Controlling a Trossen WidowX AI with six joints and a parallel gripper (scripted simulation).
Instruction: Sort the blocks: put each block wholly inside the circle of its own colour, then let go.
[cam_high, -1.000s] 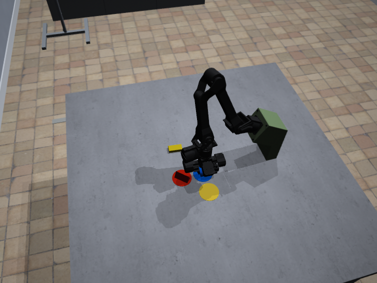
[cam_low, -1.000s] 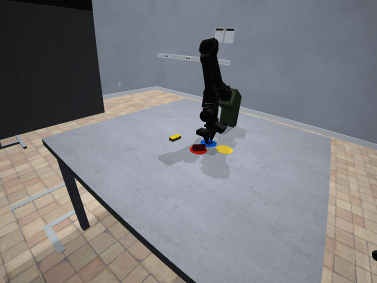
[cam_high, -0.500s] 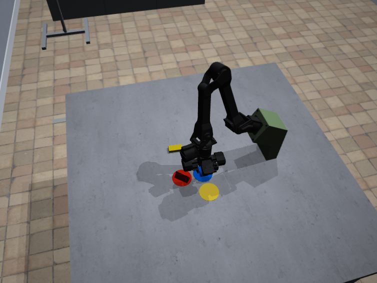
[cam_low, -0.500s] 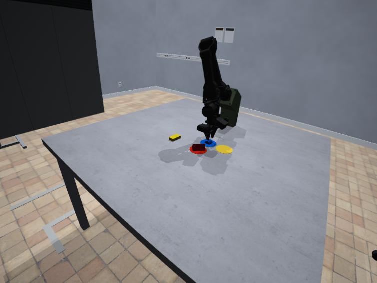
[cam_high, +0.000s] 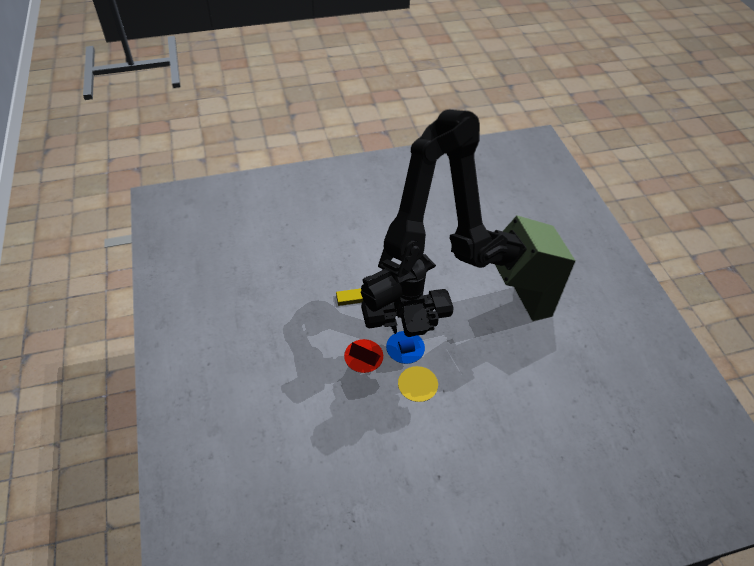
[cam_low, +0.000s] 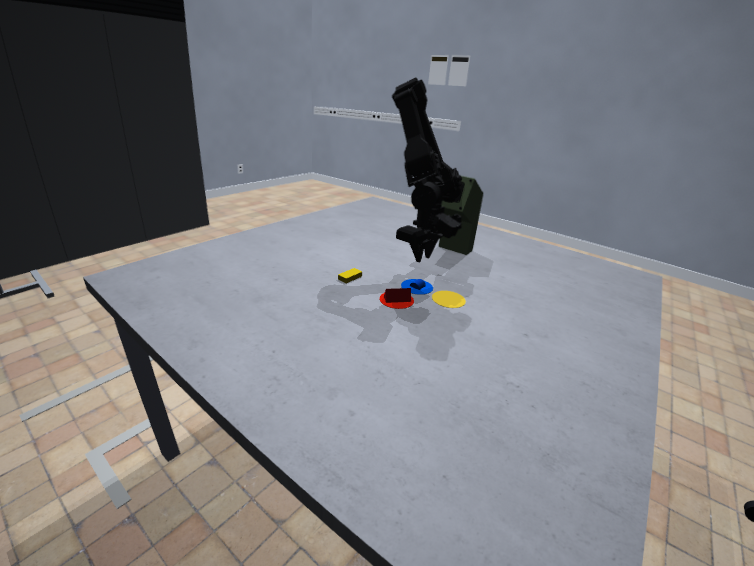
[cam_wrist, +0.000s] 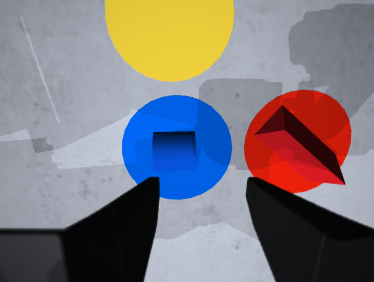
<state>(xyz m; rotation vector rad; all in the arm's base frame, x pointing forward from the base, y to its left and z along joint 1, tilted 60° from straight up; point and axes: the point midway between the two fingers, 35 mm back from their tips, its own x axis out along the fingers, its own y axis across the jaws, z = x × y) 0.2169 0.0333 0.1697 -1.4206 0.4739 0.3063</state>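
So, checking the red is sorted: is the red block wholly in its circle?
No. In the wrist view one corner of the red block pokes past the red circle.

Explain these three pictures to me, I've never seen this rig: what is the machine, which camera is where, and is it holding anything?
The black machine is a jointed arm on a green base, ending in a two-fingered gripper. One camera looks down from above, one from the room's side, one from the wrist between the fingers. On the grey table the blue block lies in the blue circle, the red block on the red circle, with one corner seeming to overhang. The yellow block lies away from the yellow circle. The gripper is open and holds nothing.
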